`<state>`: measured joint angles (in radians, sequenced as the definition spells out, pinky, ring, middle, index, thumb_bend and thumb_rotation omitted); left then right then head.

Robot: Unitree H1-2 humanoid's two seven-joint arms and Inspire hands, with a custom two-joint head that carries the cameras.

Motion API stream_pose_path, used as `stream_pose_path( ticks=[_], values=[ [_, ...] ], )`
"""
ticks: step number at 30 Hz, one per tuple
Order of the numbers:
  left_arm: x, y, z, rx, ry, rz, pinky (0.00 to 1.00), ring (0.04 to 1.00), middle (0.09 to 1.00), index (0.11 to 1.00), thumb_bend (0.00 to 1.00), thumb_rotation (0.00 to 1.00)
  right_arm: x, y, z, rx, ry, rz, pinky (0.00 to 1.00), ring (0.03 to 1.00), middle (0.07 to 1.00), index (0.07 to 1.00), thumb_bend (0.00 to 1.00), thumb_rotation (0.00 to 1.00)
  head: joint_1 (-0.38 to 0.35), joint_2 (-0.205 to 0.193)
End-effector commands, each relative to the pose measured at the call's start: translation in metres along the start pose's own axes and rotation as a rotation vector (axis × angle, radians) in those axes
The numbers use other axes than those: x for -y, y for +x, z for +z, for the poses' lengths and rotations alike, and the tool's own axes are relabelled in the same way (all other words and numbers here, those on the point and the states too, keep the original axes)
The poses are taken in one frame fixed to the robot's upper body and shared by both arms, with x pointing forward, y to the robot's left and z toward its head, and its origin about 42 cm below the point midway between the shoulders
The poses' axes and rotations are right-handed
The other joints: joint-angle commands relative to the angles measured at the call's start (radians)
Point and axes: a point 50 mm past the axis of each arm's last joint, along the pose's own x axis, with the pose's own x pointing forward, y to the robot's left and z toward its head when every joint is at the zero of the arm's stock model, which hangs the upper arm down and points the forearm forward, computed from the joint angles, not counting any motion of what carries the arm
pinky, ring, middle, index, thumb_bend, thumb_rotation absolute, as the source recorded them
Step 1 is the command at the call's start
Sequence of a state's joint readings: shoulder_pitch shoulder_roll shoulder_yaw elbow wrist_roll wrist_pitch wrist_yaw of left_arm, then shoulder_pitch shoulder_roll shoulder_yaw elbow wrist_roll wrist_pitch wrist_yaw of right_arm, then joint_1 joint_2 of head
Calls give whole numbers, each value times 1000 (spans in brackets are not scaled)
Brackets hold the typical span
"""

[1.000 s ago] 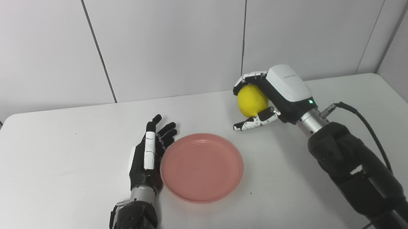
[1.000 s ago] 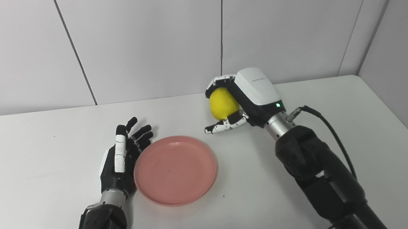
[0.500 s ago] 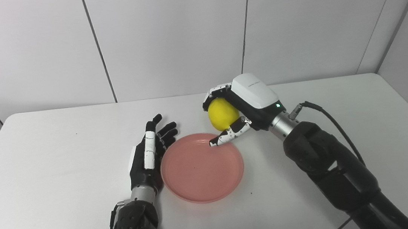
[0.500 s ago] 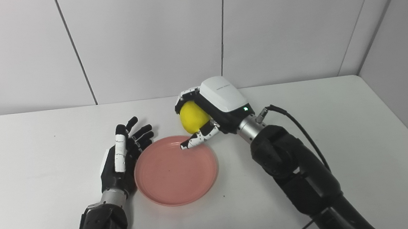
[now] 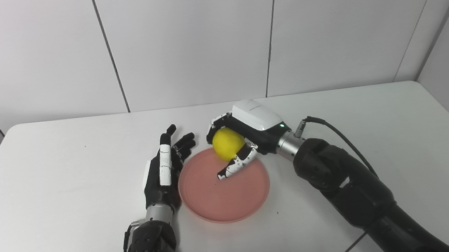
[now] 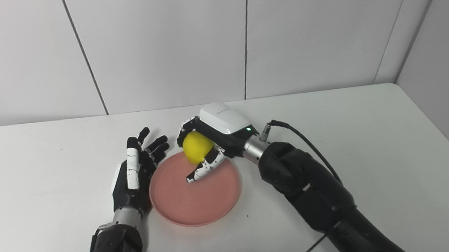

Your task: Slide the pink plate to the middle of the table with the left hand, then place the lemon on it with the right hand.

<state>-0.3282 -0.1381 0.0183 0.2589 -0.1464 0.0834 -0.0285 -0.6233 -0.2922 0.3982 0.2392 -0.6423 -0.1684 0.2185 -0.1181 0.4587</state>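
The pink plate lies flat near the middle of the white table. My right hand is shut on the yellow lemon and holds it over the plate's far rim; its thumb reaches down over the plate's middle. I cannot tell whether the lemon touches the plate. My left hand rests on edge against the plate's left rim, fingers straight and apart, holding nothing. The same scene shows in the right eye view, with the lemon over the plate.
The table's back edge meets a grey panelled wall. A black cable loops from my right wrist over the table's right half.
My right hand has carried the lemon left and downward, from beyond the plate's right side to over the plate's far rim. My left hand and the plate have stayed put.
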Motion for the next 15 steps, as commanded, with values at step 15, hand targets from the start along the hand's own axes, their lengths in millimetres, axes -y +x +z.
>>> stream_pose_path(
  ticks=[15],
  values=[
    [-8, -11, -39, -151, -19, 45, 890, 805, 772, 928, 860, 903, 17, 25, 23, 132, -66, -8, 288, 348, 423, 485, 503, 160, -4, -2]
  ],
)
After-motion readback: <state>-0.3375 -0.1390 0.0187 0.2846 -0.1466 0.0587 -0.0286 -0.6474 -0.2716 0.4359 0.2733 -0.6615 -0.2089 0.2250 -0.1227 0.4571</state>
